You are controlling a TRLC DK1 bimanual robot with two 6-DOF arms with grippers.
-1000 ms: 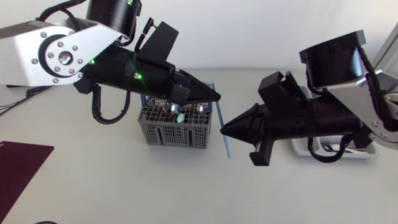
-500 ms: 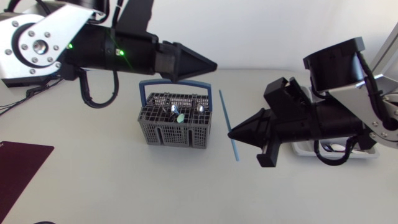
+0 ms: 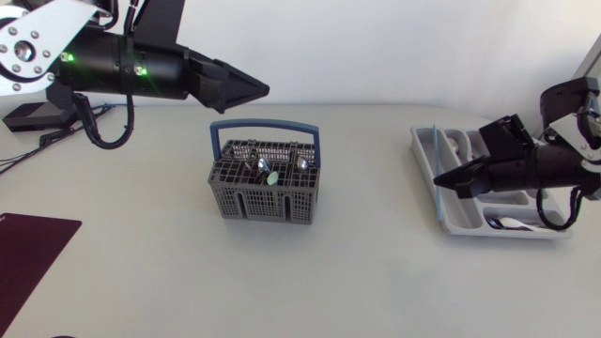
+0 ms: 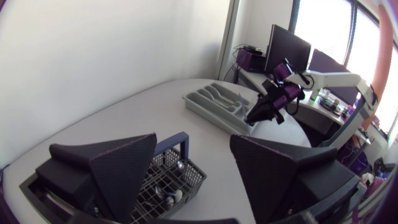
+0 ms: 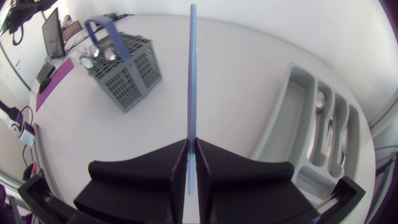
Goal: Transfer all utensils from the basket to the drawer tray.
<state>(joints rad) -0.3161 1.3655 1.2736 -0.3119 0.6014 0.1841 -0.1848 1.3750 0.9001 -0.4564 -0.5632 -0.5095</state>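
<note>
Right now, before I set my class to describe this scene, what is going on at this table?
The right gripper is shut on a thin blue stick and holds it at the edge of the grey drawer tray, not yet laid in a compartment. The left gripper is open and empty, raised to one side of the grey basket. Several utensils stand in the basket, so the transfer is only partly done.
</note>
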